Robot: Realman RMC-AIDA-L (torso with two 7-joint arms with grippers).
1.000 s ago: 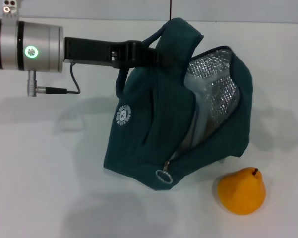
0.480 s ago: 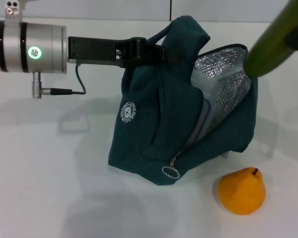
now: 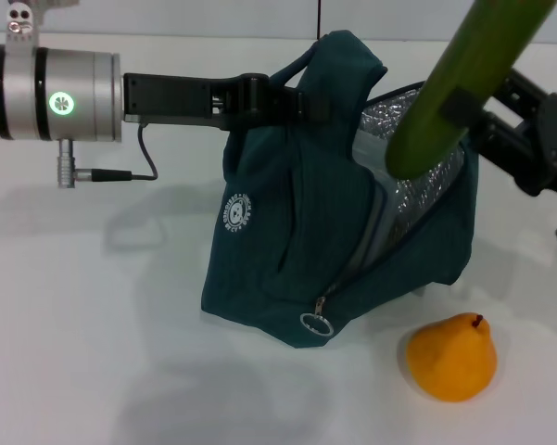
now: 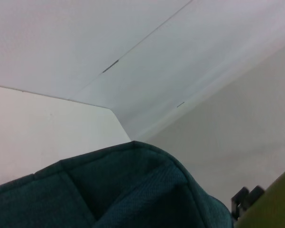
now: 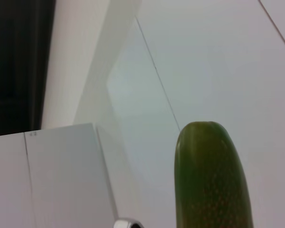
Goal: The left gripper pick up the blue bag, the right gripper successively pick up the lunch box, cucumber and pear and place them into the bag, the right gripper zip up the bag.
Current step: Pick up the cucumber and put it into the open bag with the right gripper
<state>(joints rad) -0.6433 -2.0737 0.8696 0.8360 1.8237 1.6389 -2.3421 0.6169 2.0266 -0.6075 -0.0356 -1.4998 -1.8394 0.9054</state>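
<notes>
While your left gripper (image 3: 292, 100) keeps its fingers clamped on the top handle of the blue bag (image 3: 297, 232), holding the bag up with its mouth open toward the right, your right gripper (image 3: 468, 107) has come further in from the right than it was half a second ago. It is pinching the cucumber (image 3: 463, 74) around its middle. The cucumber, which earlier showed only as a stub at the upper right corner, now slants steeply across the head view, its lower end hanging just over the silver foil lining (image 3: 398, 120) at the bag's opening, not yet down inside.

The bag itself has barely shifted; its base sits on the white table (image 3: 93, 352), and the zipper ring pull (image 3: 317, 324) hangs at the front lower edge. You can see the round white logo (image 3: 234, 212) on the side facing you.

The pear (image 3: 451, 357) lies where it was, on the table just right of the bag's front corner, apart from it. The lunch box cannot be made out.
</notes>
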